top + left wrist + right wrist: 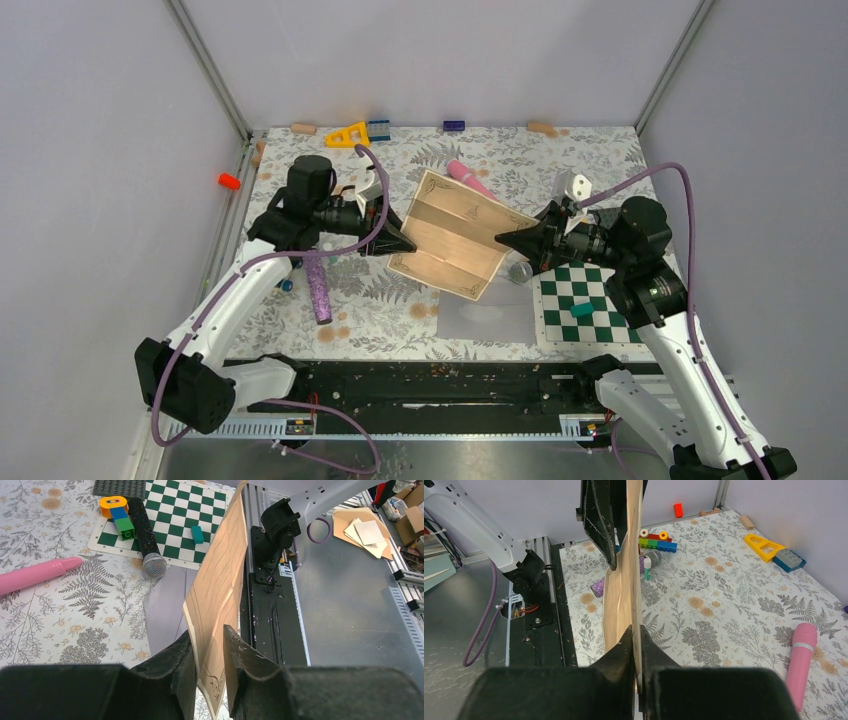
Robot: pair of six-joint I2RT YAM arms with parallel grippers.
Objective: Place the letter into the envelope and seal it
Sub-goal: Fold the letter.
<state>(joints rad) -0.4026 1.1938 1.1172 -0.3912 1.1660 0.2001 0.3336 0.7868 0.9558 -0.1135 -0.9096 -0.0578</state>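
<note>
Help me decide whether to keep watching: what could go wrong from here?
1. The letter hangs in the air, pinched by the right hand, with the left hand's fingers still part open around the opposite edge; uneven pulls could tear or drop it.
2. The envelope lies flat with a microphone beside it, which may hinder insertion.

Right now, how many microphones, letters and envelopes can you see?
microphones: 2 (black microphone, purple microphone)
letter: 1
envelope: 1
Total: 4
</note>
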